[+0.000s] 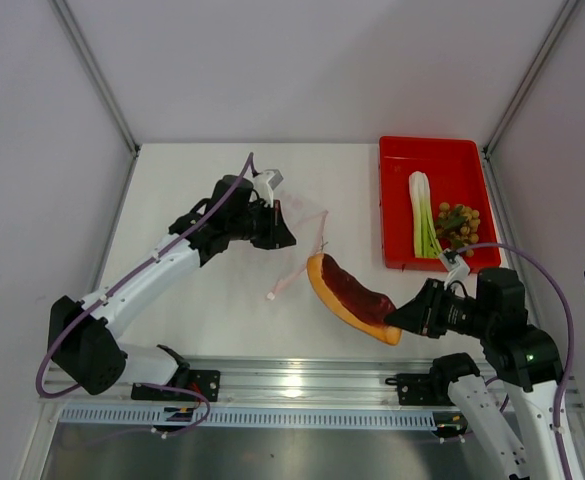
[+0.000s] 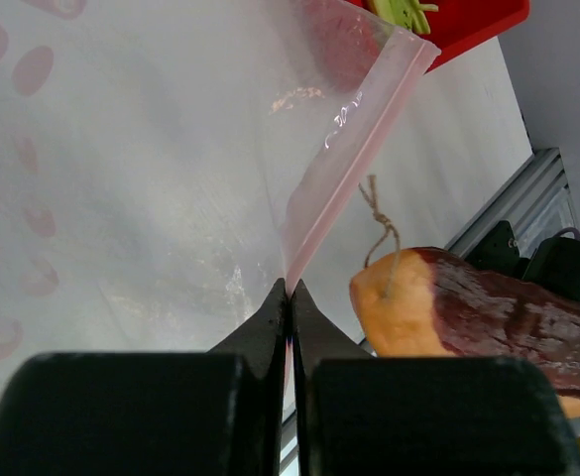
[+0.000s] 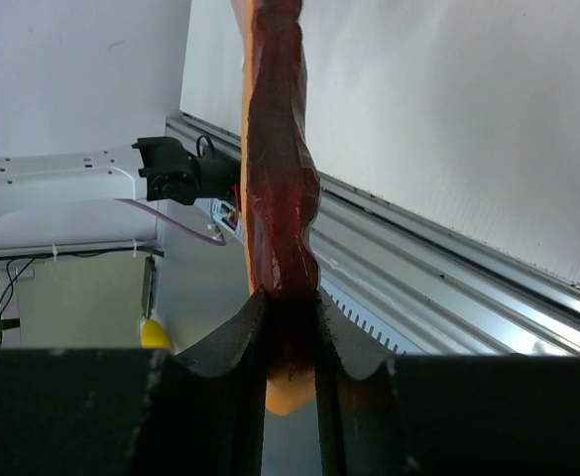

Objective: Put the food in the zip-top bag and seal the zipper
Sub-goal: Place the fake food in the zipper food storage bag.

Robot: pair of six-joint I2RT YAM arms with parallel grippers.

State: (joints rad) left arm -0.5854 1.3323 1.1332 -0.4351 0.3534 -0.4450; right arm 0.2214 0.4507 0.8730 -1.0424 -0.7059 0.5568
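Note:
The orange-skinned dark-red wedge (image 1: pixel 352 297) hangs well above the table, right of centre. My right gripper (image 1: pixel 400 318) is shut on its near end; in the right wrist view the wedge (image 3: pixel 280 188) runs up from between the jaws (image 3: pixel 290 309). My left gripper (image 1: pixel 284 232) is shut on an edge of the clear zip-top bag (image 1: pixel 302 250), holding it up. The pink zipper strip (image 2: pixel 354 149) leads away from the left gripper (image 2: pixel 290 290), with the wedge's tip (image 2: pixel 408 307) close to its right. The white slider tab (image 1: pixel 271 296) shows at the strip's near end. The leek-like stalk (image 1: pixel 422 215) and grapes (image 1: pixel 459 225) lie in the tray.
A red tray (image 1: pixel 402 165) stands at the back right, close to the right wall. An aluminium rail (image 1: pixel 302 380) runs along the near table edge, by both arm bases. White walls enclose the table on three sides.

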